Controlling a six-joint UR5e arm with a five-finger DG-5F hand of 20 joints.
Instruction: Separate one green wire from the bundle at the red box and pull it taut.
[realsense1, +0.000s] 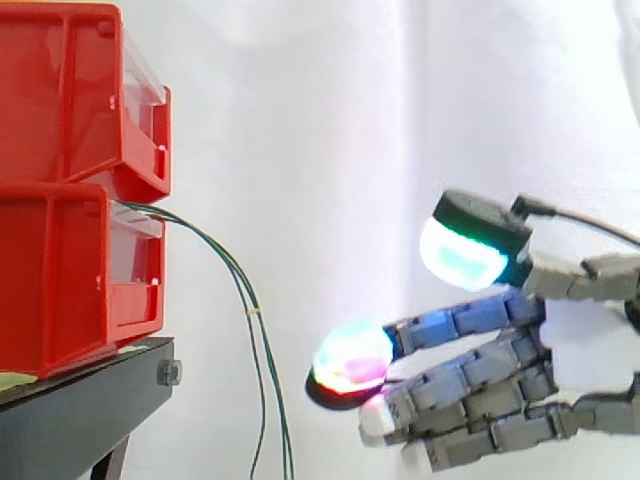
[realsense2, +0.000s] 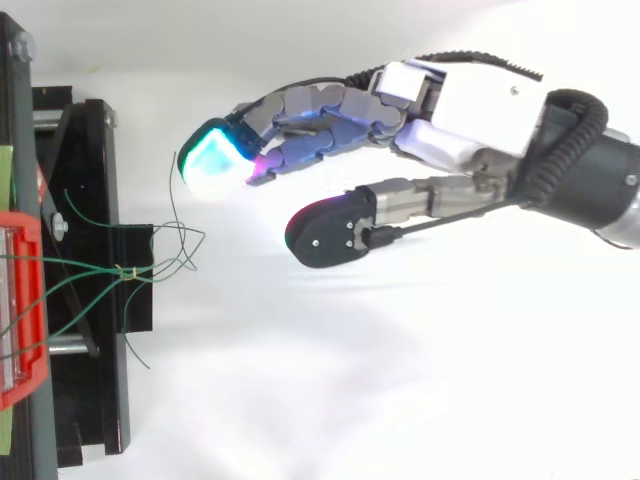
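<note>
A bundle of thin green wires (realsense1: 248, 300) comes out of the lower red box (realsense1: 70, 280) and hangs down past the stand's edge, tied partway by a small yellow band. From above, the wires (realsense2: 150, 262) spread into loose ends beyond the red box (realsense2: 22, 300). My hand (realsense2: 450, 110) reaches in from the right, close to the wires but touching none of them. Its fingers (realsense1: 455, 320) are stretched out toward the boxes with the thumb (realsense1: 470, 240) held apart above them. The hand is open and holds nothing.
Two red bins are stacked, the upper one (realsense1: 70, 90) on the lower, on a black stand (realsense1: 90, 395). The stand's black frame (realsense2: 85, 200) lies under the wires in the top view. A white curtain backs the scene.
</note>
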